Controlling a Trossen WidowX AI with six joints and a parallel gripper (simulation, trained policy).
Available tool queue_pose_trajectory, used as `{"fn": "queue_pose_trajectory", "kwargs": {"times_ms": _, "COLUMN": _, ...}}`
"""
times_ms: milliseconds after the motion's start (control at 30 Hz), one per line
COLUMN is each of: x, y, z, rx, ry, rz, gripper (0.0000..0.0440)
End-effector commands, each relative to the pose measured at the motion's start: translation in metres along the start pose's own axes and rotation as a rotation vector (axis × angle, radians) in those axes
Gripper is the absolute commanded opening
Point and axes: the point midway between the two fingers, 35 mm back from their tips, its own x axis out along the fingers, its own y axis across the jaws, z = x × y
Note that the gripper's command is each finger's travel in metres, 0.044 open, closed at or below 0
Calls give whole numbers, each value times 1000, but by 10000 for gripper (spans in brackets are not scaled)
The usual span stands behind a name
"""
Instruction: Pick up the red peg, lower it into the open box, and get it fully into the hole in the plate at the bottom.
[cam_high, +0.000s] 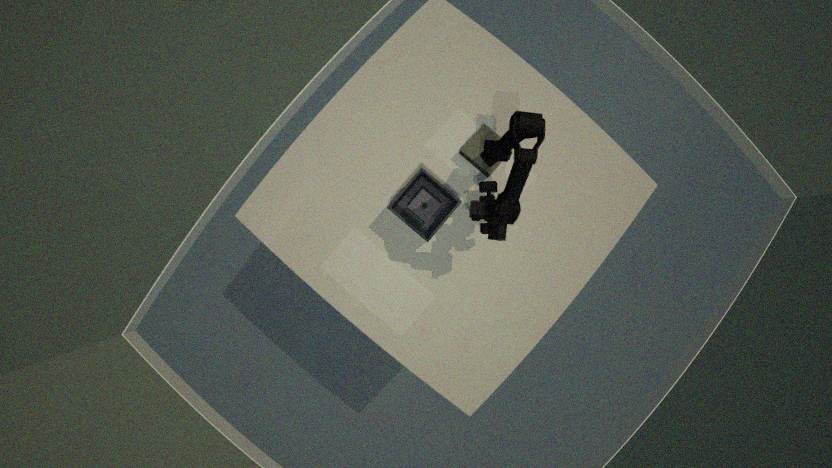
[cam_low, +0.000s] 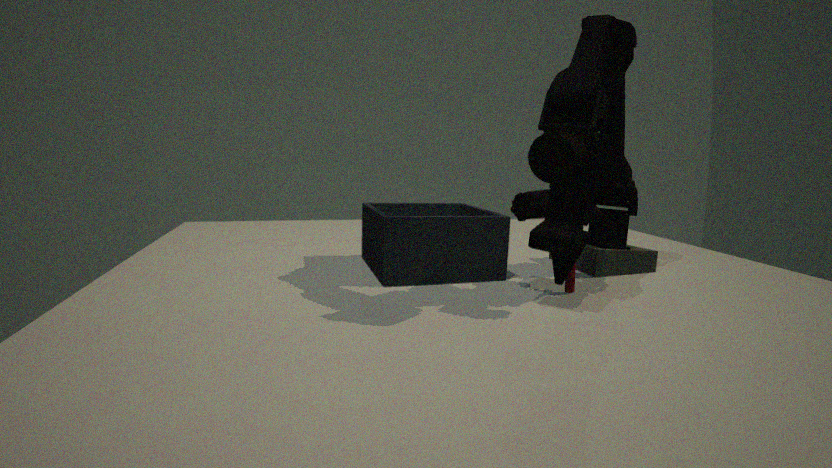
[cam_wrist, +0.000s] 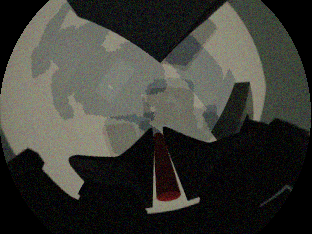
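The red peg (cam_low: 570, 282) (cam_wrist: 167, 182) stands about upright between my fingers, its lower end at or just above the table top; I cannot tell which. My gripper (cam_low: 565, 277) (cam_wrist: 157, 130) points down and is shut on the peg. In the top view the peg and fingertips are hidden under the arm. The open dark box (cam_high: 407, 223) (cam_low: 443, 251) (cam_wrist: 157, 25) stands beside the gripper, left of it in the top and exterior views. The plate (cam_high: 414, 201) with its small dark hole (cam_high: 424, 205) shows at the box's bottom in the top view; the hole is empty.
The arm's grey base block (cam_high: 472, 146) (cam_low: 622, 261) stands close behind the gripper. The box walls rise above fingertip height. The pale table top (cam_high: 541, 256) (cam_low: 407, 384) carries shadows of the arm and box.
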Motion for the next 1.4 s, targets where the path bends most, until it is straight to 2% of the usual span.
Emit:
{"fn": "queue_pose_trajectory", "kwargs": {"times_ms": 0, "x": -17, "y": 7, "z": 7, "rx": -8, "ry": -27, "rz": 29, "gripper": 0}}
{"fn": "queue_pose_trajectory", "kwargs": {"times_ms": 367, "x": -62, "y": 6, "z": 29, "rx": 11, "ry": -92, "rz": 57, "gripper": 0}}
{"fn": "queue_pose_trajectory", "kwargs": {"times_ms": 700, "x": -99, "y": 5, "z": 59, "rx": 103, "ry": -145, "rz": 85, "gripper": 0}}
{"fn": "queue_pose_trajectory", "kwargs": {"times_ms": 1033, "x": -113, "y": 2, "z": 104, "rx": 232, "ry": -189, "rz": 101, "gripper": 0}}
{"fn": "queue_pose_trajectory", "kwargs": {"times_ms": 1367, "x": -112, "y": -6, "z": 153, "rx": 319, "ry": -216, "rz": 99, "gripper": 0}}
